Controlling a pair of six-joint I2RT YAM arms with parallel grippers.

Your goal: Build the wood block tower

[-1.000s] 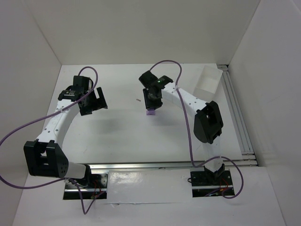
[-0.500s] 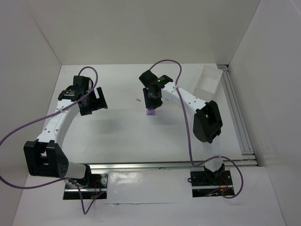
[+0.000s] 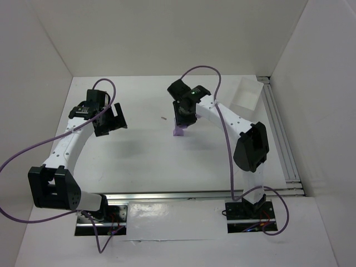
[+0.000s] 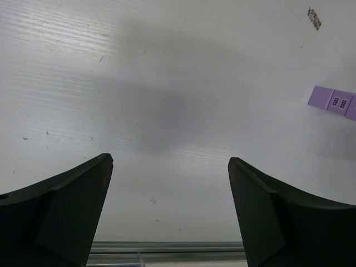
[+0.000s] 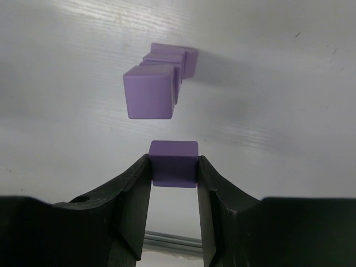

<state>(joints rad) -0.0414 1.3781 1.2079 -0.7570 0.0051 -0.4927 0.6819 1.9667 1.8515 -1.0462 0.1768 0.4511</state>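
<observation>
While the right arm is reaching from the lower right of the top view toward the middle of the table (image 3: 139, 156), elbow sharply bent, the right gripper (image 3: 182, 121) is pointing down just above the tower (image 3: 178, 132). In the right wrist view its fingers (image 5: 133, 194) are pinching one lilac cube (image 5: 173, 161) by two opposite sides, holding it near the tower's top cube (image 5: 150, 92) but apart from it. Lower cubes (image 5: 181, 55) are peeking out behind that top cube. The column is showing almost end-on there, so its cube count is hard to make out, and from above the held cube is lying hidden under the gripper.

The left arm is arching up the left side of the top view. The left gripper (image 3: 114, 119) is hanging over bare table, its dark fingers (image 4: 67, 206) spread wide and holding nothing. At the right edge of the left wrist view a lilac piece (image 4: 332, 102) is being cut off by the frame, and the dark marks on it are too small to read.
</observation>
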